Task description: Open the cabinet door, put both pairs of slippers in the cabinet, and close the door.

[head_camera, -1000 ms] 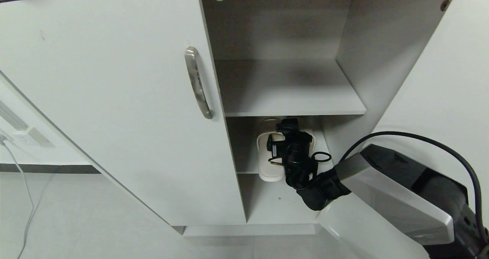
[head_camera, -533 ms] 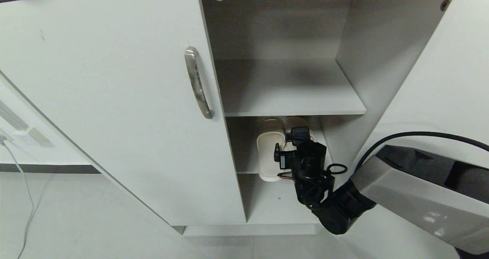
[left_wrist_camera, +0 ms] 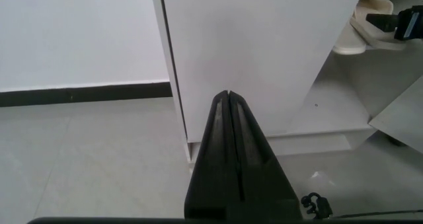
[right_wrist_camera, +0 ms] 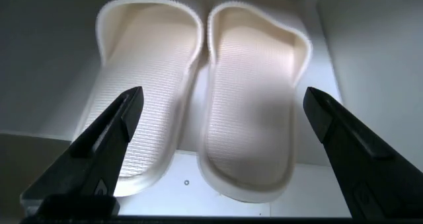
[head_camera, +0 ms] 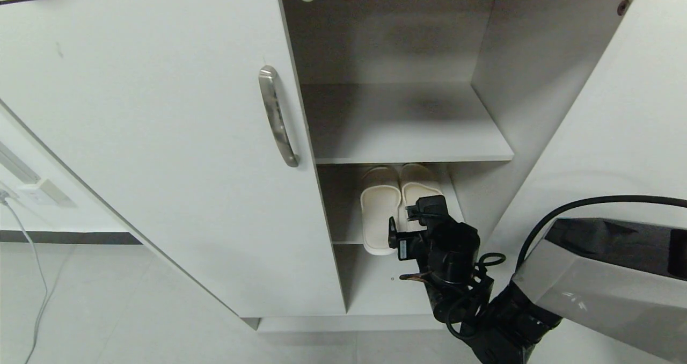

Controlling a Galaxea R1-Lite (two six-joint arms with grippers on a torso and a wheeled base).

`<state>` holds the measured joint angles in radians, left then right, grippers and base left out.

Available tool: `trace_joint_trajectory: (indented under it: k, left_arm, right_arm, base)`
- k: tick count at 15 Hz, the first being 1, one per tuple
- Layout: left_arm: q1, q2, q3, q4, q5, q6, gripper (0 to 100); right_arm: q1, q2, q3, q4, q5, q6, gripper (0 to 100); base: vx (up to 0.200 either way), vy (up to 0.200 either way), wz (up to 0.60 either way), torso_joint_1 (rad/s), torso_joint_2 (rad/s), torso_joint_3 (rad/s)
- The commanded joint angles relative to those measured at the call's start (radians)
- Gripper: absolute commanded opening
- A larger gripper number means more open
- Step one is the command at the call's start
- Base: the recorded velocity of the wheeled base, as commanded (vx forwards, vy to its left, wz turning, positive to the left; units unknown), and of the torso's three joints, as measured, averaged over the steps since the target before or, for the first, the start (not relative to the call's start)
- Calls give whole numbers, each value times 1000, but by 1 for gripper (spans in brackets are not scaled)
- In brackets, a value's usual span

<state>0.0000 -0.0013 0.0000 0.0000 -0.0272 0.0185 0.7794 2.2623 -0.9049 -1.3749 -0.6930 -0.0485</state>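
Revealing the slippers' (right_wrist_camera: 244, 105) ribbed insoles, unseen from the head, right wrist view frames right end effector (right_wrist_camera: 223, 97) spread wide, empty

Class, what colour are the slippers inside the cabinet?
Cream slippers, ridged on top; clearest in the right wrist view.

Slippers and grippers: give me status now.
Right gripper open, empty, facing the slippers. Left gripper shut, low by the closed door. One pair side by side on the shelf. Other door open.
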Motion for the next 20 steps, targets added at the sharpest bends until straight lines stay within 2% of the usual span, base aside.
trace_joint_trajectory:
  k: [1, 11, 20]
  left_arm:
    - [0, 1, 0, 0, 0, 0, 0]
    - [0, 1, 0, 0, 0, -6, 0]
    - [0, 1, 0, 0, 0, -8, 0]
  right_arm:
    - [1, -7, 1, -1, 0, -1, 100]
    - [0, -4, 8, -3, 0, -4, 100]
    - [-8, -10, 24, -13, 0, -1, 100]
  base:
    - [0, 0, 0, 0, 0, 0]
    - [-200, 0, 0, 1, 3, 2]
    - [0, 0, 0, 0, 0, 0]
